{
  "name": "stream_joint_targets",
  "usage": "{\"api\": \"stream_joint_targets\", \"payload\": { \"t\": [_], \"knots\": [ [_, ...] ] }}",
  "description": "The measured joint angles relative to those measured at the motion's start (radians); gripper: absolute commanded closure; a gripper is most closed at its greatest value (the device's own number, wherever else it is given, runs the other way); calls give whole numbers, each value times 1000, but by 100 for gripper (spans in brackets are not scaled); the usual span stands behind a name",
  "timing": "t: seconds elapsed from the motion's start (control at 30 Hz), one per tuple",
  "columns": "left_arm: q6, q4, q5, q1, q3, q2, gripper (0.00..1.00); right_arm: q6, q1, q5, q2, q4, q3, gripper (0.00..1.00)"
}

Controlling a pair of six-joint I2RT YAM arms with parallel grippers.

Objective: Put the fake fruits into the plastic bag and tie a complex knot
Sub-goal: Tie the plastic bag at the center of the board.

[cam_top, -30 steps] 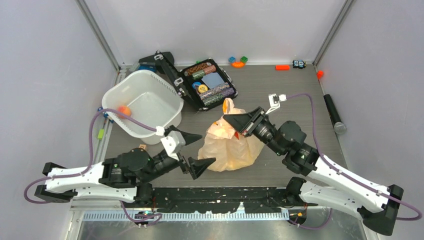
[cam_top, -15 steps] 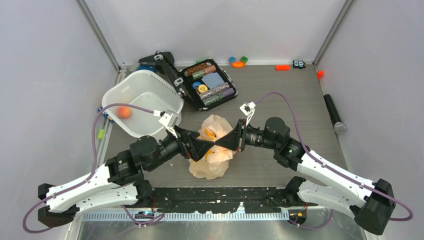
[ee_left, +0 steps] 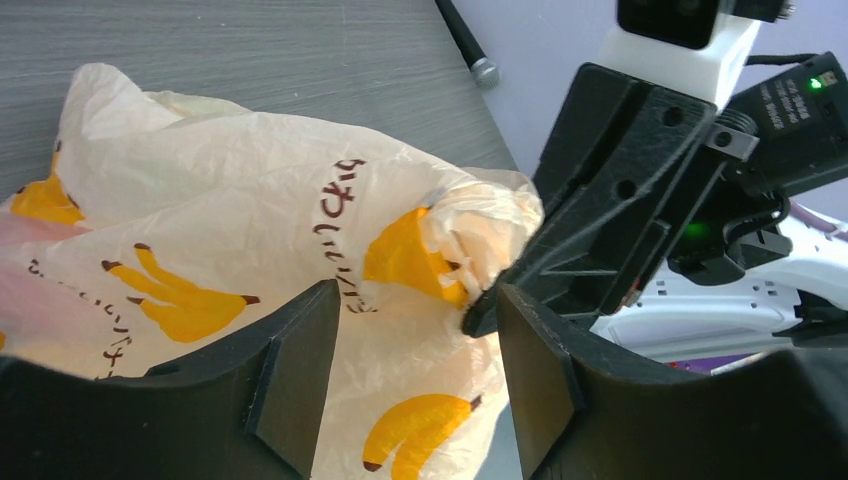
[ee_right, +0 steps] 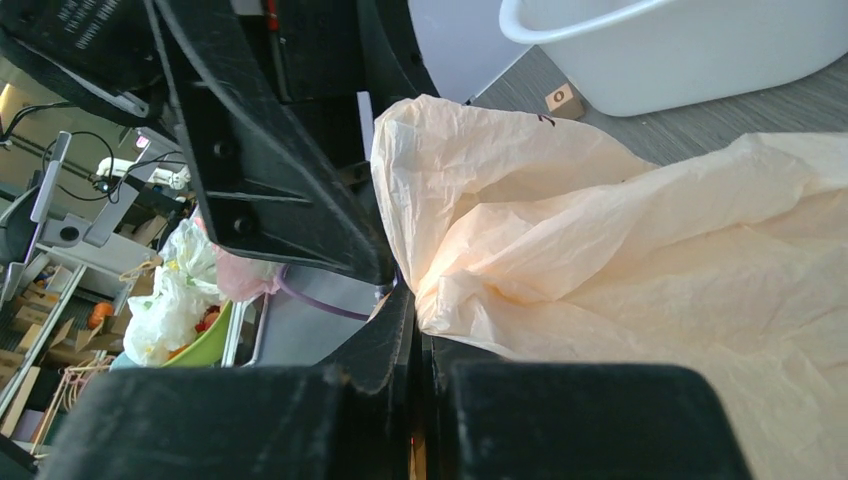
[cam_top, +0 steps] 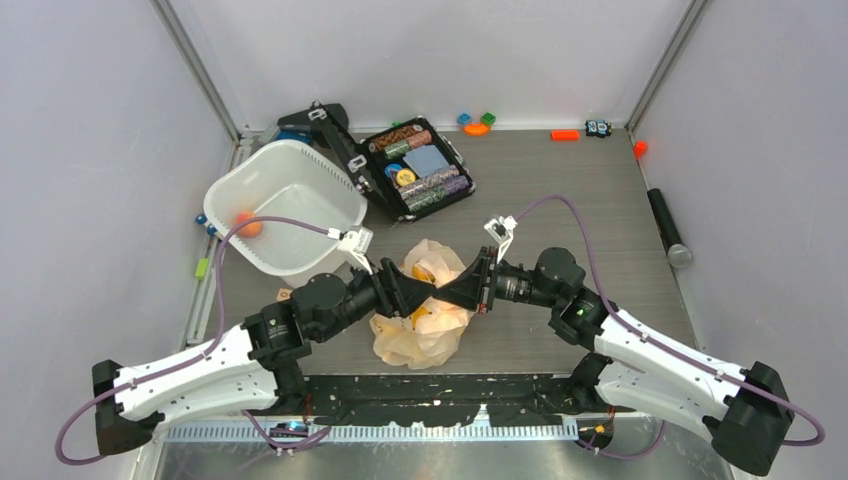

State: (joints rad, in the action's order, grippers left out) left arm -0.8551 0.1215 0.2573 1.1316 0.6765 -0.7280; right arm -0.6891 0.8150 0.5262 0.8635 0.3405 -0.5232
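Surroundings: a grey wood-grain counter (cam_top: 600, 200) boxed in by pale walls (cam_top: 100, 150).
Back left: a white tub (cam_top: 300, 198) with one small orange fruit (cam_top: 248, 226) lying inside, near its left wall.
Back centre: an open black case (cam_top: 330, 130) of round chips, just beside the tub; a few small toy blocks (cam_top: 477, 123) lie along the far edge.
Right edge: a black cylinder (cam_top: 667, 228) lies along the counter's side.
Plastic bag (cam_top: 425, 335): a crumpled, pale peach heap in the middle of the counter, near the front edge, between the two arms. It carries printed yellow bananas and dark lettering. Its upper part is gathered into a bunch lifted towards the two end effectors.
Bag contents: yellow-orange shows through the film from above; print or fruit, I cannot tell.
Right end effector (ee_right: 415, 320): clenched, its fingers pressed together on the gathered bunch at the top of the bag.
Left end effector (ee_left: 415, 300): released, fingers apart, with bag film across the gap between them; no pinch shows.
Relation: the two end effectors point at each other tip to tip above the bag, the right one's tip just beside the left one's right-hand finger.
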Motion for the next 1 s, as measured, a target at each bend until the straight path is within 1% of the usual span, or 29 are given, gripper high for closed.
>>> {"api": "stream_joint_targets", "payload": {
  "t": [0.13,0.27,0.3,0.47,0.57,0.63,0.73,0.83,1.0],
  "knots": [
    [-37,-57,23,-1,-39,1,39,2,-1,0,-13,5,4,95],
    [-58,-91,39,-2,-46,-15,37,2,-1,6,-18,7,10,95],
    [-62,-99,42,-2,-46,-21,38,2,-1,8,-19,7,10,95],
    [-85,-143,66,-2,-60,-30,57,3,-1,11,-22,8,11,95],
    [-92,-154,76,-2,-67,-29,71,3,-1,11,-29,5,13,95],
    [-100,-163,82,-2,-77,-24,82,3,-1,9,-40,3,16,92],
    [-109,-168,84,-1,-92,-8,94,3,-1,2,-52,0,21,88],
    [-110,-169,82,-1,-95,4,100,-2,-1,-11,-65,4,37,85],
    [-106,-154,74,-2,-95,8,100,-24,-1,-36,-92,27,70,81]
  ]
}}
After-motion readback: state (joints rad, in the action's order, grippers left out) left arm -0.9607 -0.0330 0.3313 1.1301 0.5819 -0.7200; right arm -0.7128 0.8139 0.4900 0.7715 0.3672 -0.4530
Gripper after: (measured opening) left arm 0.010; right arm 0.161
